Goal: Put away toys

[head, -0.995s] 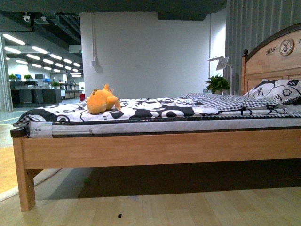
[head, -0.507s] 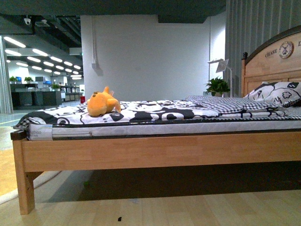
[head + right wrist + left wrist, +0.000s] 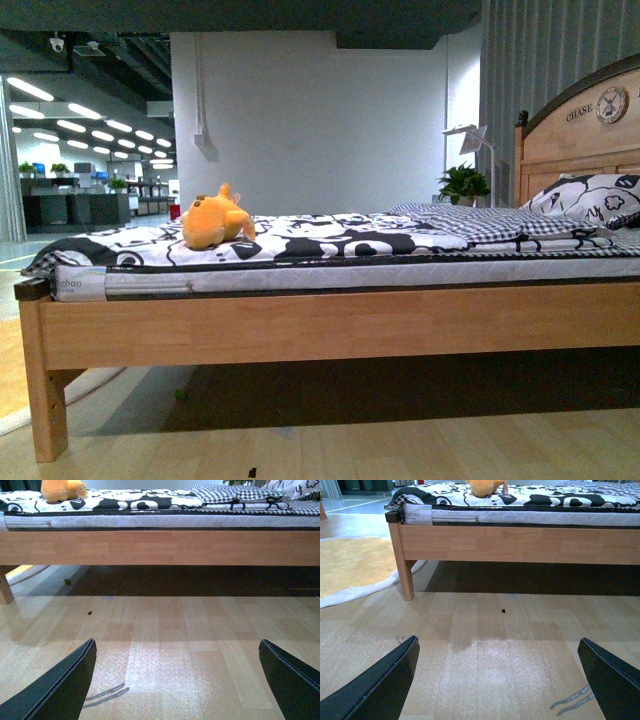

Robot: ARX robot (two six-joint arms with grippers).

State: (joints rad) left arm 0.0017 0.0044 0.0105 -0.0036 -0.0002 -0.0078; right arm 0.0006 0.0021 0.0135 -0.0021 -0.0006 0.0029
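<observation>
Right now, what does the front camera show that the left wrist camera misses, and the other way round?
Only the front view shows the headboard with its round emblem, the pillow, the potted plant and the white wall. Only the left wrist view shows the left hand, its dark fingers spread open. Both show the orange plush toy lying on the black-and-white bedding, the wooden bed frame and the floor.
</observation>
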